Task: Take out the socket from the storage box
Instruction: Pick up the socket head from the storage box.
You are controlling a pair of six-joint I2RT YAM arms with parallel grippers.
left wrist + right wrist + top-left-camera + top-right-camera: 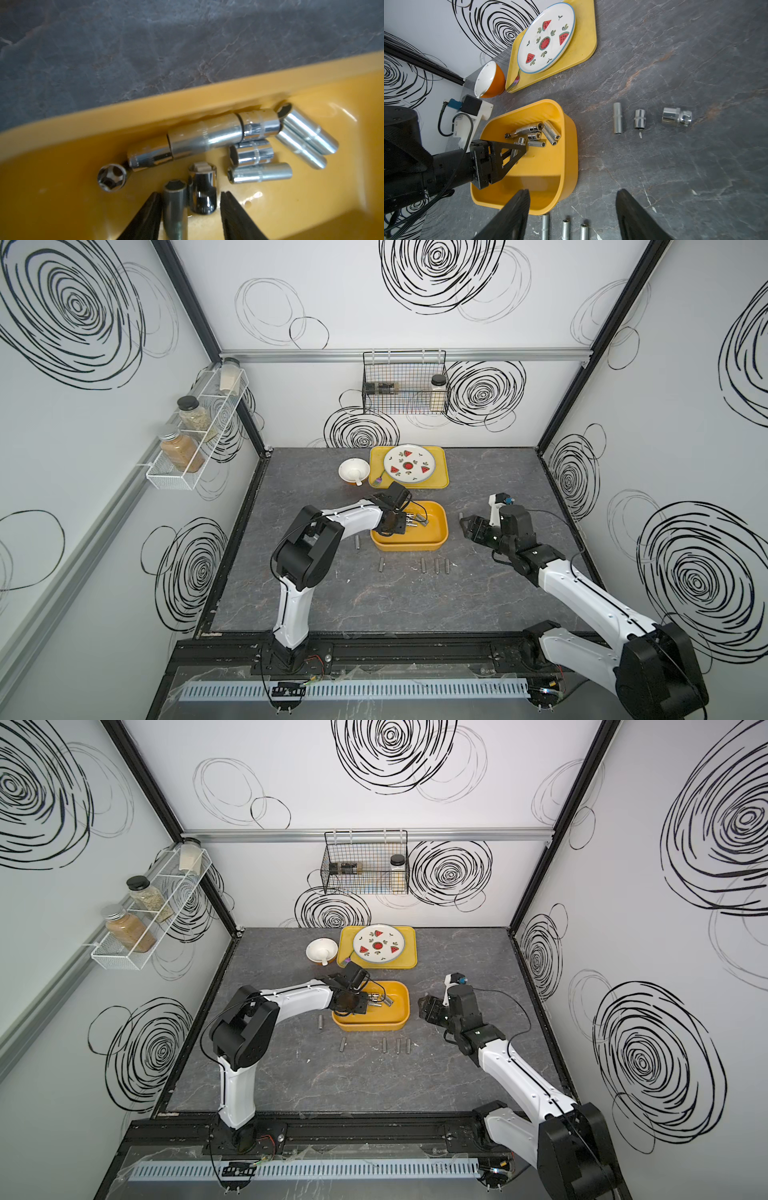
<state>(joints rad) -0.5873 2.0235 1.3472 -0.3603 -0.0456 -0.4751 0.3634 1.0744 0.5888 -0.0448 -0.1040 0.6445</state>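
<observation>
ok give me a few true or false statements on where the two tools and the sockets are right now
1. The left tool is down inside the storage box. True.
2. The right tool grips a socket. False: it is open and empty, out over the table beside the box.
3. The plate sits on the flat yellow tray. True.
4. The storage box is empty. False: several sockets lie in it, two of them between the left tool's open fingers.
5. Some loose sockets lie on the table outside the box. True.
</observation>
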